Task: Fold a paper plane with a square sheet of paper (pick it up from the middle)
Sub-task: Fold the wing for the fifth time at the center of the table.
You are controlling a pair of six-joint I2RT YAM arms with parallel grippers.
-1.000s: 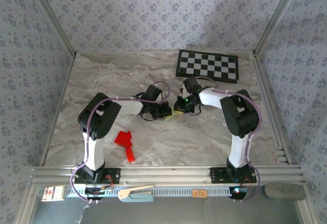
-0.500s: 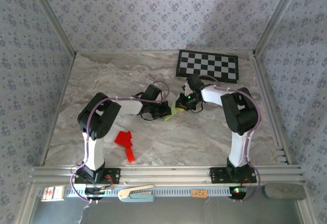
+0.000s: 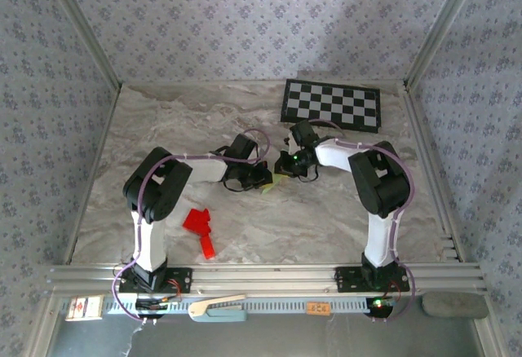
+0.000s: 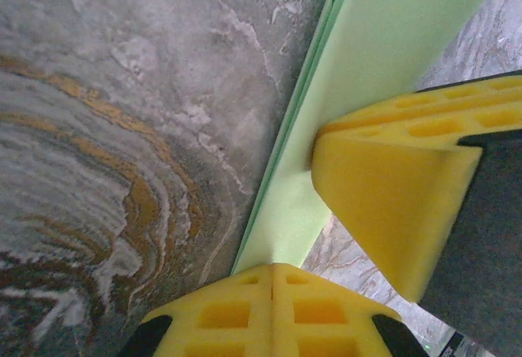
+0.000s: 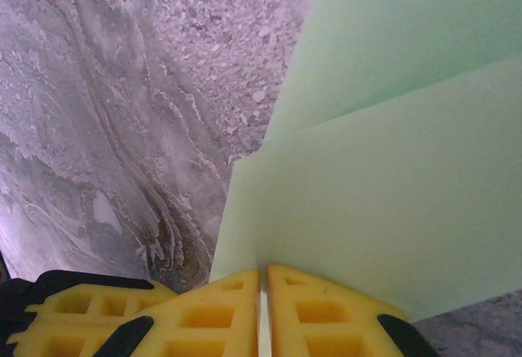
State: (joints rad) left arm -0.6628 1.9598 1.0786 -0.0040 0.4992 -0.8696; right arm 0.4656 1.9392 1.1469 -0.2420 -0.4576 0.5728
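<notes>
The right end effector [image 5: 263, 279], clamped on one edge of the green paper [image 5: 383, 210], has shifted slightly toward the left end effector [image 4: 272, 279] (also pinched shut on it), doubling it over above mid-bench [image 3: 163, 137], so a fold seems under way.

Checkerboard [image 3: 332, 105] at back, red paper shape [image 3: 199, 225] nearer.

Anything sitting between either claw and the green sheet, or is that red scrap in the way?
Nothing visible does. The left claw and right claw are each shut on an edge of the green sheet. The red paper shape lies apart, nearer the left arm's base.
</notes>
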